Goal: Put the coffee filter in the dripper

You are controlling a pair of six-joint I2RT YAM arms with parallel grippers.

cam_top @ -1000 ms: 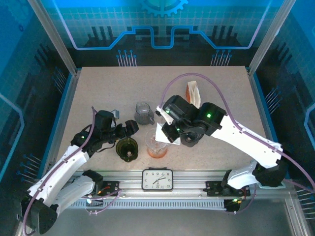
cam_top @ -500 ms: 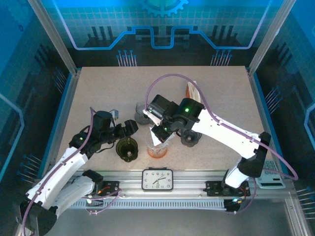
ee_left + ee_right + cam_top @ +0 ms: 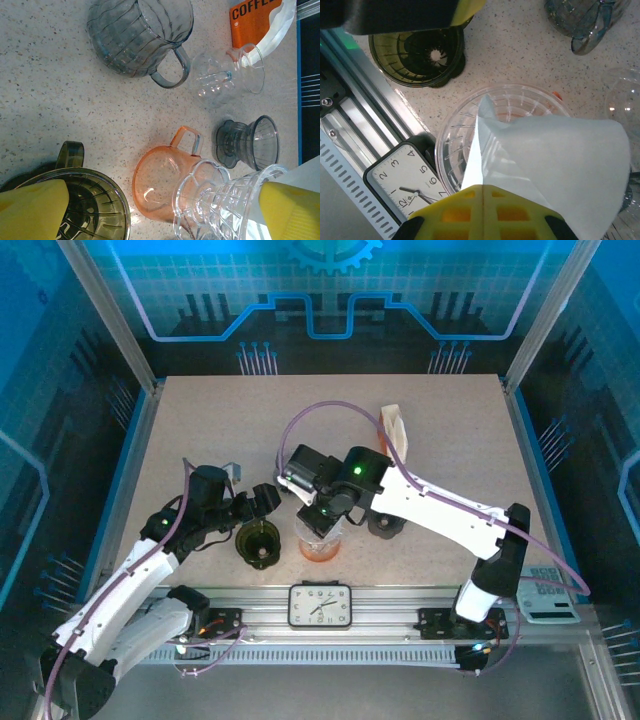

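The coffee filter [image 3: 555, 160] hides much of the clear dripper [image 3: 454, 150].

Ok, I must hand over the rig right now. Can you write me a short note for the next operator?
Left gripper: open, holding nothing, near the olive dripper.
Right gripper: shut on the white paper filter.
The clear dripper stands on the orange server, close to the clock. The filter hangs right over its mouth.
Done: filter gripped and lined up above the clear dripper.
Left: lower the filter into the cone, open the right gripper, pull the arm away.
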